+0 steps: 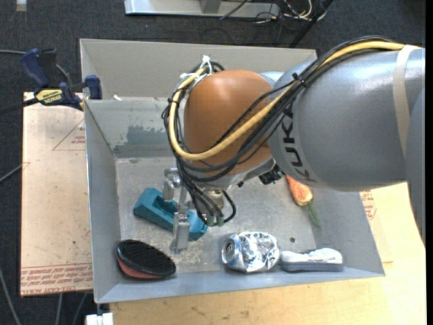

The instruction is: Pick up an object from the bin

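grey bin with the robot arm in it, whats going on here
A KUKA arm reaches into the grey metal bin from the right, its gripper down at a teal angular plastic piece lying left on the bin floor, not lifted. Along the front lie a black oval brush, a crushed silver can and a flat white object; an orange carrot-like piece lies to the right.

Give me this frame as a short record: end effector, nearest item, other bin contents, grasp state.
end effector: low in the bin, at the teal plastic object
nearest item: teal plastic object, left-centre floor
front row: black oval brush, crushed silver can, white-grey object
right side: orange carrot-like piece
grasp state: cannot tell
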